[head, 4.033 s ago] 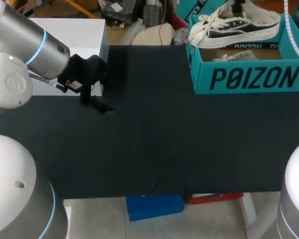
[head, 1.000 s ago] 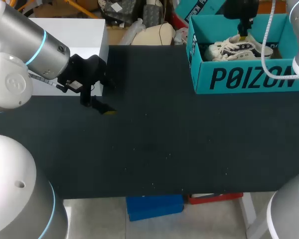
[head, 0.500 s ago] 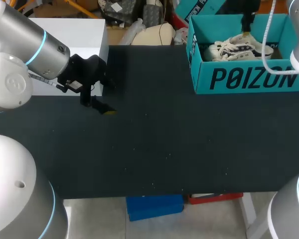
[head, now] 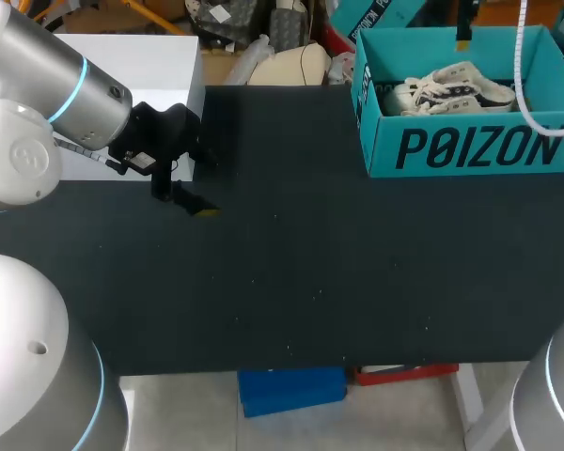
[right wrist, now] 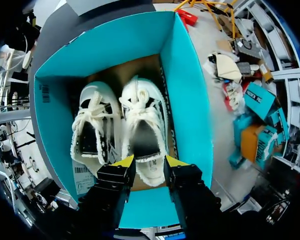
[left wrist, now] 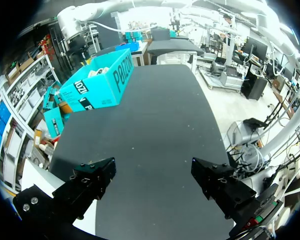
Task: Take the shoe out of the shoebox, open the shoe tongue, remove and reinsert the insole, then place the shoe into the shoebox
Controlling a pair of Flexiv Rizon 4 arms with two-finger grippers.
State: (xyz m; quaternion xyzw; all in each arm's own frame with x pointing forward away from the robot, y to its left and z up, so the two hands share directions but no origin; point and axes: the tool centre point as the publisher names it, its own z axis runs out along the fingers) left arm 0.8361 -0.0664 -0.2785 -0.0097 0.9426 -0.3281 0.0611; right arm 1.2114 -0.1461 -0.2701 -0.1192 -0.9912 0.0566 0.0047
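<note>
The teal shoebox (head: 470,146) stands open at the table's far right. Two white-and-black shoes (head: 451,86) lie side by side in it. In the right wrist view my right gripper (right wrist: 149,162) hangs open above the heel of one shoe (right wrist: 142,125), not touching it, and the other shoe (right wrist: 92,130) lies beside that one. In the head view only one yellow tip of the right gripper (head: 463,39) shows, over the box's back wall. My left gripper (head: 195,205) rests wide open and empty low over the table's left part, with the shoebox (left wrist: 97,82) far ahead of it.
A white box (head: 141,56) sits at the back left, behind my left arm. The black table (head: 310,272) stretches between the two arms. My right arm's white cable (head: 526,89) hangs over the shoebox's right end.
My right gripper lowered the shoe into the box, opened, and rose up and back away from it. The shoe now lies beside the other one. My left arm has not moved.
</note>
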